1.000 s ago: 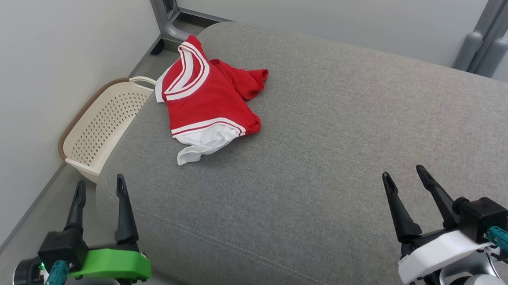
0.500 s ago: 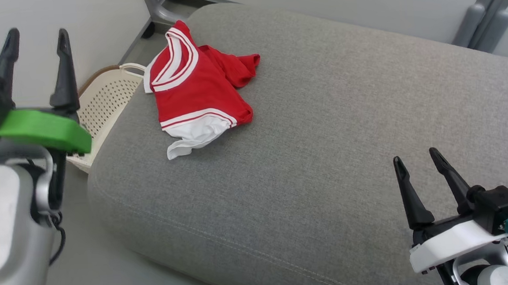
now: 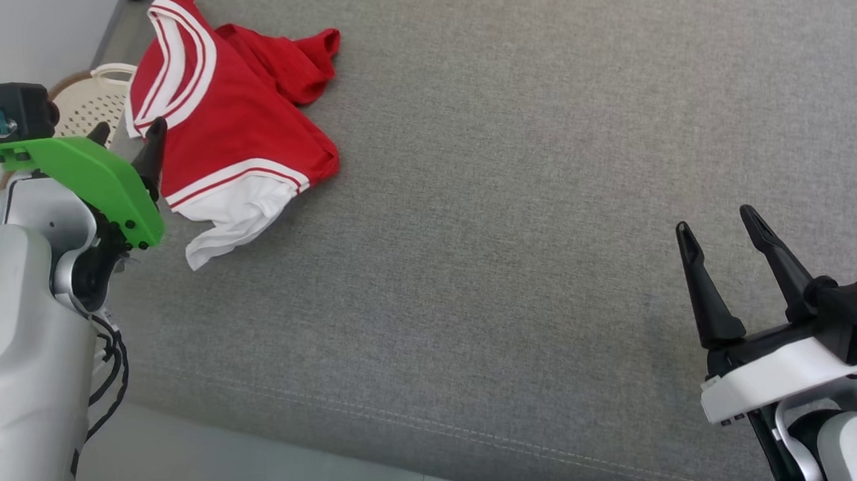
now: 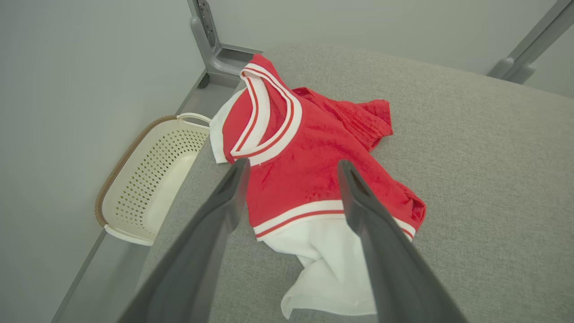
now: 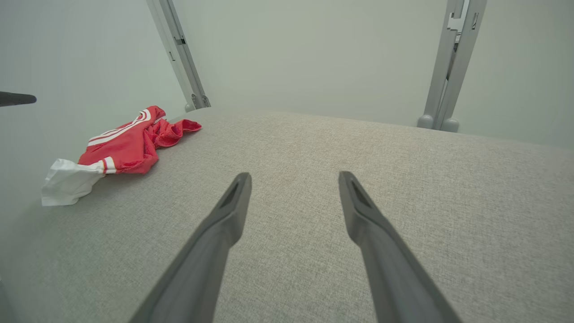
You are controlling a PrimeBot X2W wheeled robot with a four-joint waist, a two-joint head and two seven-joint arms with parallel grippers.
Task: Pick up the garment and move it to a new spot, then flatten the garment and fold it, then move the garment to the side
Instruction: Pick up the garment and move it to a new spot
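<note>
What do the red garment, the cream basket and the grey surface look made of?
Garment: soft matte knit, probably cotton jersey; it crumples, with stitched hems. Basket: cream moulded plastic, likely; regular holes, smooth wall, brown rim. Grey surface: matte woven upholstery cloth; visible weave and seam line.

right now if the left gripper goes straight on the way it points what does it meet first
Most likely the red and white garment: the open left gripper aims at its red middle, though depth is unclear.
</note>
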